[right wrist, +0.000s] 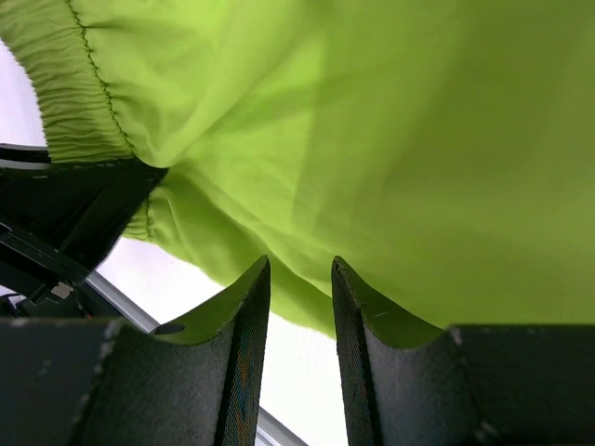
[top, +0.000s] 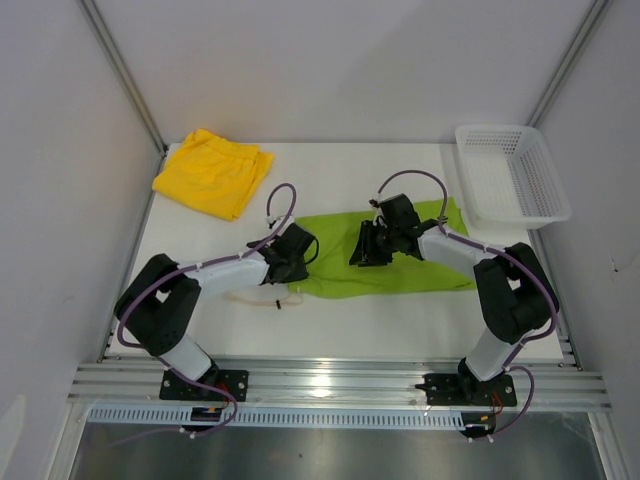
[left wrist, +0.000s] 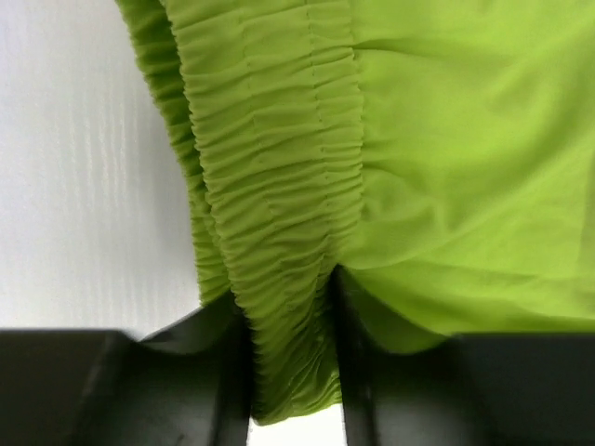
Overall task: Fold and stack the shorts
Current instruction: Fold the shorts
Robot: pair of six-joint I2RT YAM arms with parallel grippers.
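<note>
Fold step on green shorts: left gripper clamps the waistband. Right gripper is barely parted and looks empty (yellow pair lies far-left). Next, right needs a grip.

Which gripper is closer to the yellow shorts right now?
Left. The left gripper pinches the waistband of the green shorts, just right of and nearer than the yellow shorts; the right gripper is farther right.

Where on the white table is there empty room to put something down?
Bare table runs along the back, between the bright yellow shorts and the white plastic mesh basket, and along the near edge in front of the lime green shorts. The middle is crowded: left gripper and right gripper meet over that pair.
</note>
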